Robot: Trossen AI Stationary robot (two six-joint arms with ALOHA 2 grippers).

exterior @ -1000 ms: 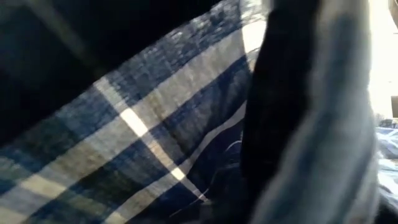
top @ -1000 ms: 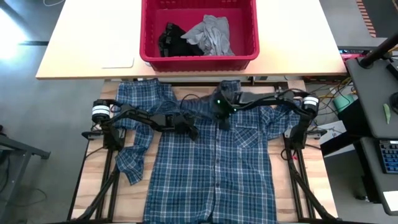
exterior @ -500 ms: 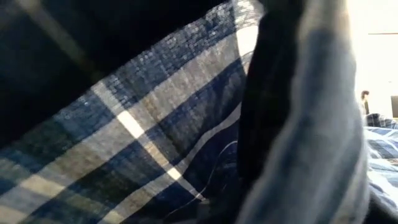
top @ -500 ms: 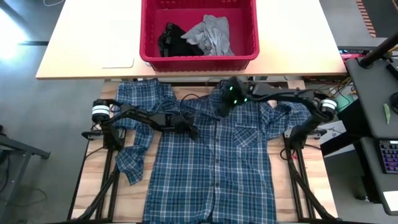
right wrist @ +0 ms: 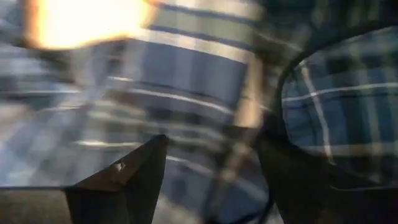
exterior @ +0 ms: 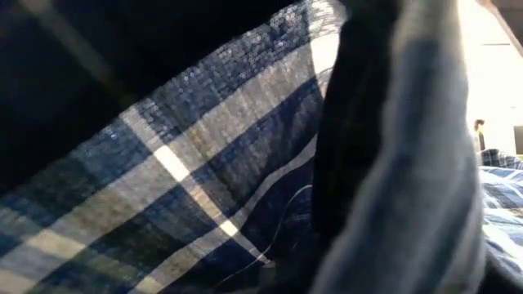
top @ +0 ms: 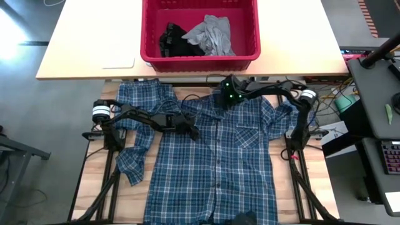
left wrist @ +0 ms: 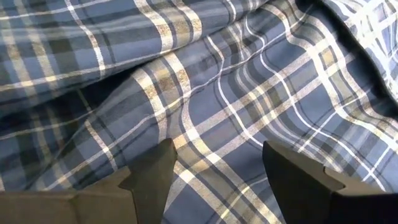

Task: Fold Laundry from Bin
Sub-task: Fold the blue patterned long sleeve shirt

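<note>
A blue-and-white plaid shirt (top: pixel 215 162) lies spread front-up on the table, collar toward the far edge, its left sleeve (top: pixel 134 156) bent over itself. My left gripper (top: pixel 192 132) stands open over the shirt's chest beside the button line. My right gripper (top: pixel 225 97) is open over the collar region (right wrist: pixel 186 74). The red bin (top: pixel 200 60) stands on the far table with a light grey T-shirt (top: pixel 212 34) and a small black garment (top: pixel 170 39) in it. My left gripper's open fingers (left wrist: pixel 158 165) slant down just over a single flat stretch of plaid cloth; I cannot tell whether they touch it. My right gripper touches nothing that shows.
Plaid cloth (exterior: pixel 204 180) hangs close before the low camera and fills its view. A white flat item (top: pixel 117 61) lies on the far table left of the bin. A desk with cables and a keyboard (top: pixel 390 156) stands beyond the table's right edge.
My right gripper has gone from the shirt's upper button line toward the table's far edge, up to the collar, and its wrist has rolled. The shirt lies as before. My left arm has kept still.
</note>
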